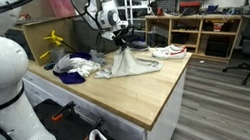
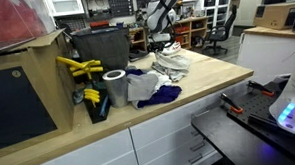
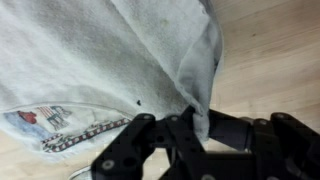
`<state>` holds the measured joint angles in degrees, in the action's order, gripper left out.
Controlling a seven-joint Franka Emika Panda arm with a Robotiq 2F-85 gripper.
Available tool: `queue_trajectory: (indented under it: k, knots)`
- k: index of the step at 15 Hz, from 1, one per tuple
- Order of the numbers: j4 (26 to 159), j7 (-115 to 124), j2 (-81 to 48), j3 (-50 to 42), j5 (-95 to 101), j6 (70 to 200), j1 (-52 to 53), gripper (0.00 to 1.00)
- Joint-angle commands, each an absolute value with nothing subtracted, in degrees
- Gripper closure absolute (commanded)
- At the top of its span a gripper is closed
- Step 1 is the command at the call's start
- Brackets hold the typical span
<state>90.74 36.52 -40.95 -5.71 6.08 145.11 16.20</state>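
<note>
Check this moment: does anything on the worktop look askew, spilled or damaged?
The grey cloth lies crumpled, one fold pinched in the shut claw. A small dark speck on it in the wrist view may be a hole or stain; too small to tell. White and blue cloths sit heaped beside it. Nothing looks spilled.

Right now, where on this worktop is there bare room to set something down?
Free: the bare light wooden worktop between the crumpled grey cloth and its outer edge. Crowded: the end with the silver tape roll, yellow clamps and dark blue cloth, and where the hand pinches the grey cloth.
</note>
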Motion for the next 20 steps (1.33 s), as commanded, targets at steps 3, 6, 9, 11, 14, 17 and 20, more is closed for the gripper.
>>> queue_trajectory:
  k: [3,6,9,11,14,17,20]
  knots:
    - [89.99,36.99,-41.27,-7.67,6.69,149.16,17.31,0.56]
    - [92.81,35.44,-38.03,-7.25,5.61,153.41,16.52,0.32]
    - [96.79,34.33,-32.96,-7.31,5.11,155.07,15.66,0.11]
    - [99.57,33.96,-29.41,-7.58,5.04,153.64,14.67,0.0]
    - [103.96,34.55,-24.3,-8.43,4.58,148.99,12.43,0.0]
    - [107.45,35.56,-20.31,-9.4,5.16,141.72,9.94,0.0]
    - [108.88,36.19,-18.48,-9.51,4.87,137.84,6.71,0.0]
